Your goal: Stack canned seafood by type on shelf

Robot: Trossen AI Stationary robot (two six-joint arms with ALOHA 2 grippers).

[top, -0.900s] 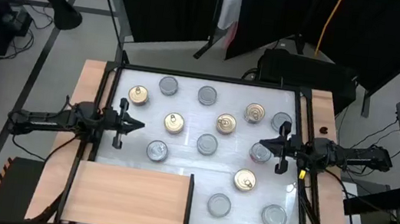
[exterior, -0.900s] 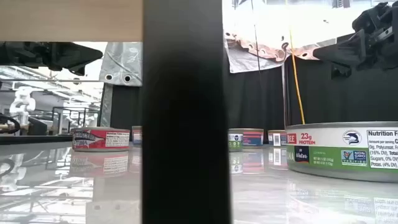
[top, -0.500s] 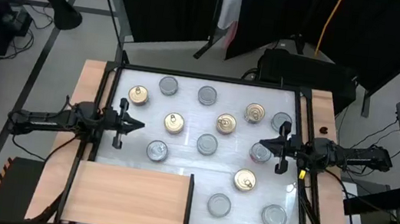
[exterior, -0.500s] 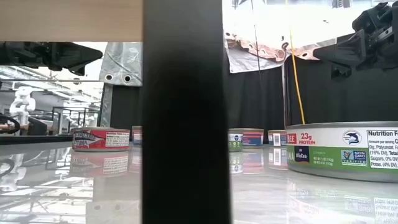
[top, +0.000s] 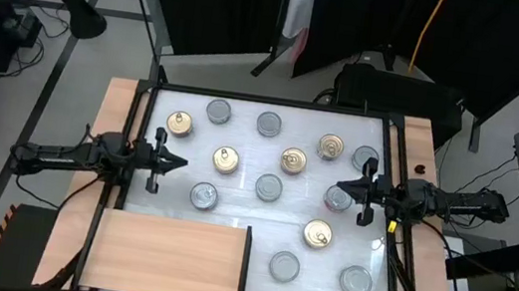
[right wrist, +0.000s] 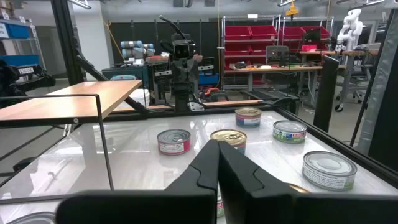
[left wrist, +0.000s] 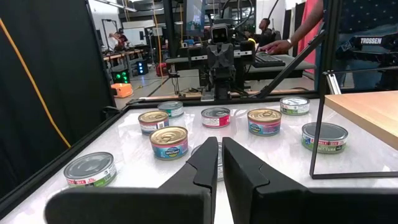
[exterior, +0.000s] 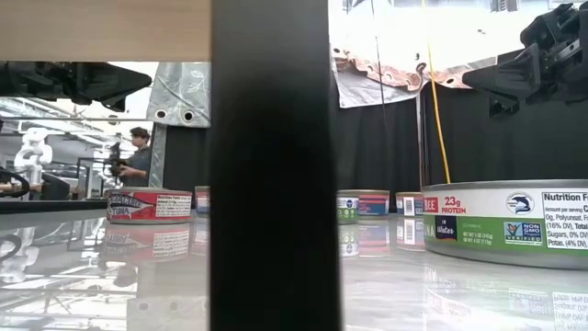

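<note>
Small, flat round metal tins of canned seafood are spread over the white glossy bench [top: 230,217], most of them across its far half and a few near the right near corner. Gold pull-tab lids are seen on some, for example one gold-lidded tin [top: 225,160] near the middle of the bench and another gold-lidded tin [top: 318,235] toward the right edge. Silver lids are seen on others, such as a silver-lidded tin [top: 355,279] at the right near corner. A red-labelled tin [exterior: 149,205] is seen in the low view.

The light-brown rectangular wooden shelf [top: 169,257] with a thin dark upright edge is placed at the left near corner of the bench. No tin is seen on it.

The left end effector [top: 180,164] is held above the bench near the left edge, with its dark fingers pressed together and nothing between them. The right end effector [top: 337,189] is held near the right edge, just beside a tin, and its fingers are also pressed together and empty. The two arms point toward each other across the bench.

A person [exterior: 136,156] is seen in the room behind the bench.
</note>
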